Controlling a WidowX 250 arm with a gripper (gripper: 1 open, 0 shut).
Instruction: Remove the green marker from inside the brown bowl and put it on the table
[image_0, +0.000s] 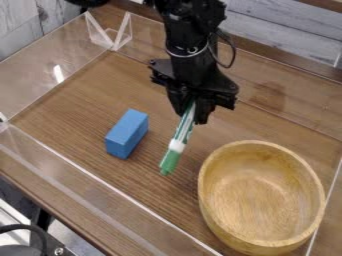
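My gripper hangs over the middle of the table, pointing steeply down and shut on the upper end of the green marker. The marker slants down to the left, and its lower green end is close to the tabletop between the blue block and the brown bowl; whether it touches the wood I cannot tell. The bowl sits at the front right, with nothing inside it.
A blue block lies left of the marker's lower end. Clear plastic walls run around the table's edges, with a clear bracket at the back left.
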